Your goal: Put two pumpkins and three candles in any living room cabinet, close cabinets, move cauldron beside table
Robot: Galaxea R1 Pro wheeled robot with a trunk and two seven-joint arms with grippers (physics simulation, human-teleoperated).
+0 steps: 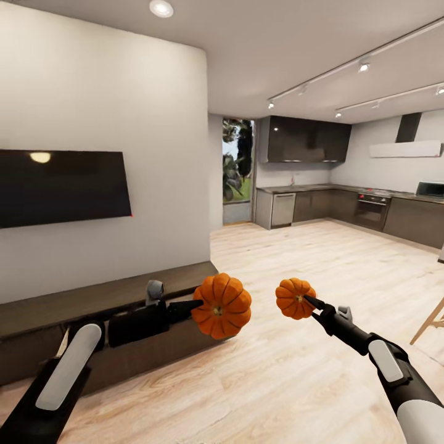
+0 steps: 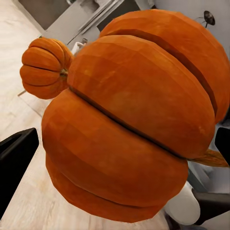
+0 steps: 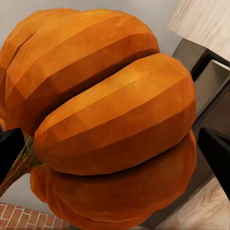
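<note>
Two grippers each grasp a pumpkin in the air above the wood floor point(image 1: 296, 376). Left gripper point(image 1: 196, 306) clamps the larger pumpkin point(image 1: 222, 306) just beside the dark cabinet point(image 1: 92, 296); right gripper point(image 1: 310, 303) clamps the smaller pumpkin point(image 1: 295, 298), farther out.

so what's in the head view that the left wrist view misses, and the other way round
Head view alone: the wall TV, the long dark cabinet, the kitchen behind, and most of both arms, with the right gripper on its pumpkin. Left wrist view alone: the left fingers close up, flanking the big pumpkin. Shared: both pumpkins, including the smaller one, and the plank floor.
</note>
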